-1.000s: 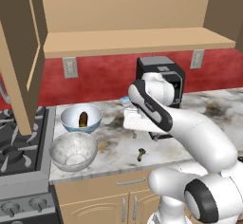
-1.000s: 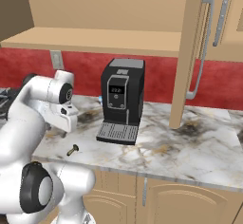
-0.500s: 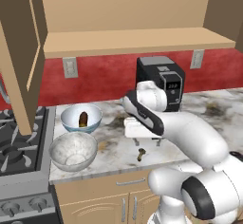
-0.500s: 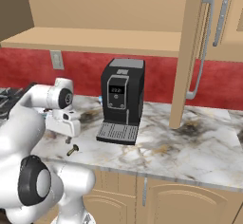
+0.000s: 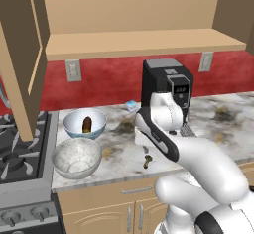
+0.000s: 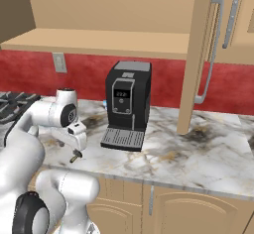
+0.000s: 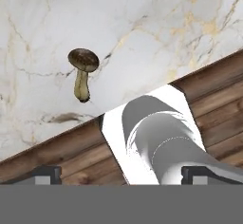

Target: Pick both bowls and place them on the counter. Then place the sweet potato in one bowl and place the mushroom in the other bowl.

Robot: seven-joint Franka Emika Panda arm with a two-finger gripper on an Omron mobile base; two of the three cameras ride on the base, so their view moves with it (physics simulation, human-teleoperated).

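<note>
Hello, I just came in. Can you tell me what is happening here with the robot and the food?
The white robot arm hangs over the marble counter with its hand open and empty, just above the mushroom lying near the front edge. Both bowls stand on the counter beside the stove: the blue-patterned bowl holds the sweet potato, and the grey bowl looks empty. The mushroom seems to be the next thing to pick.

White arm (image 5: 198, 153) — dark joints, rounded links

Two bowls (image 5: 85, 123), one sweet potato (image 5: 87, 124), one mushroom (image 7: 82, 73), one coffee machine (image 6: 126, 104).
</note>
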